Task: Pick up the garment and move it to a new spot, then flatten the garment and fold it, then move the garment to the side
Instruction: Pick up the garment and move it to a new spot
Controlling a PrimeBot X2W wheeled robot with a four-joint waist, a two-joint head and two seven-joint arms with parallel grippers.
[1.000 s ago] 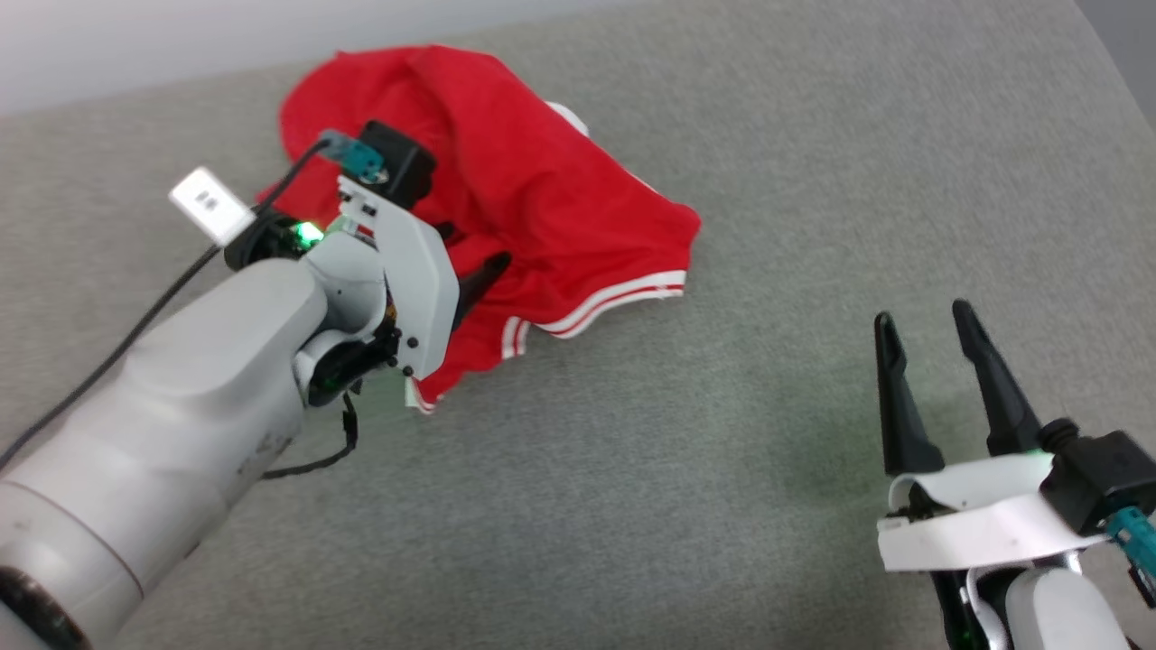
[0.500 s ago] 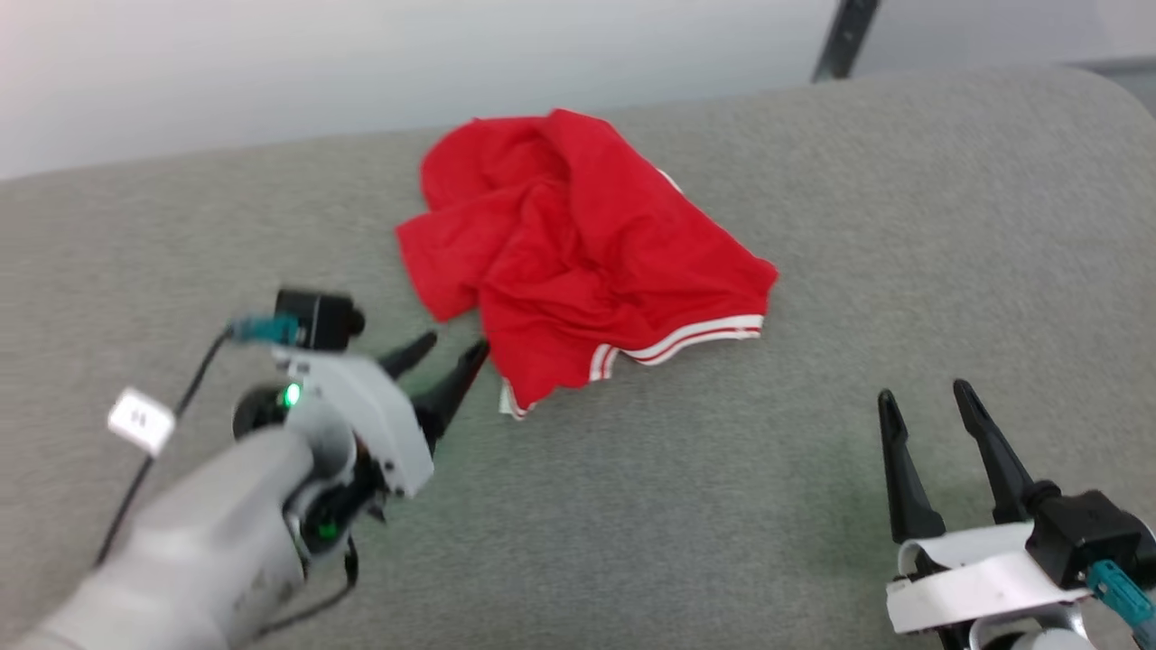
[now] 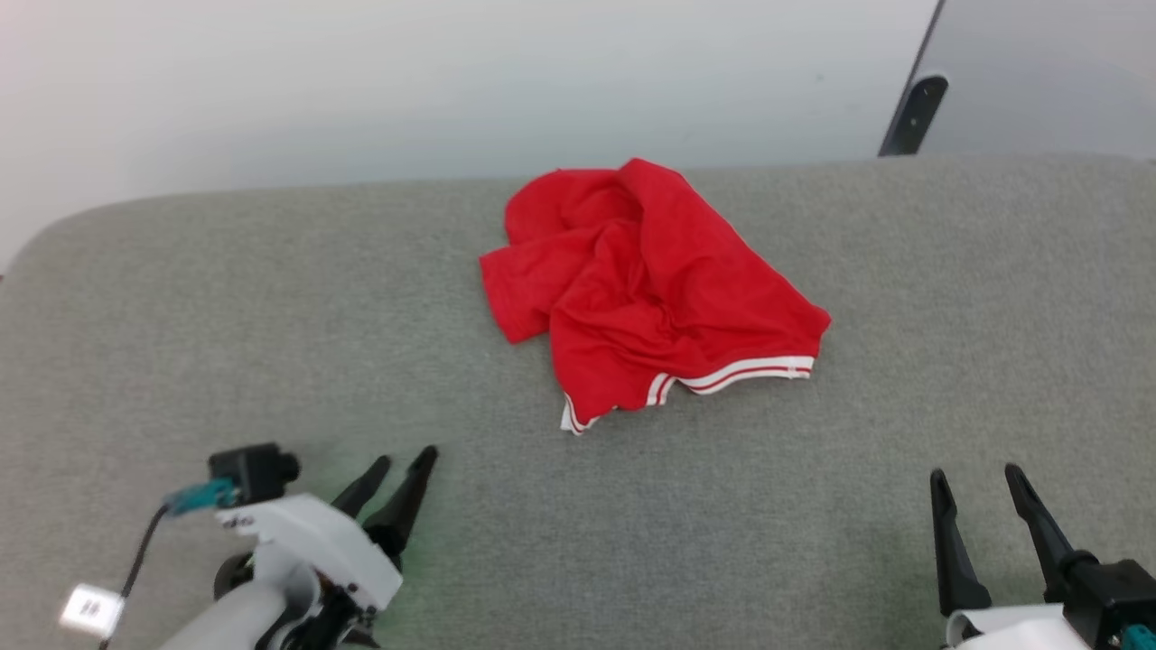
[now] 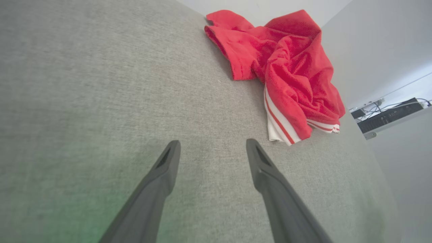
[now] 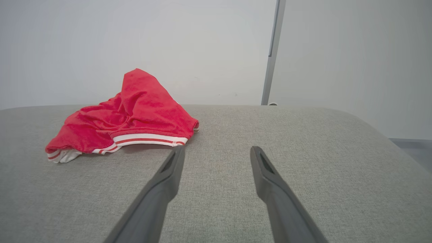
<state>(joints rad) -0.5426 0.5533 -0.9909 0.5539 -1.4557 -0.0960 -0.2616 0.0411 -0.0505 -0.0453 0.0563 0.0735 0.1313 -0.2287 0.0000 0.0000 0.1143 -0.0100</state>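
The garment lies crumpled in a heap on the grey pad, near the pad's far edge and about midway across. A white, red-striped band runs along its near side (perhaps the hem, though the folds make that hard to tell). The left gripper sits at the lower left, fingers spread and empty, pointing toward the heap but well short of it. The right gripper sits at the lower right, likewise spread and empty, well apart from the cloth.

Lab: bare walls, cabled equip
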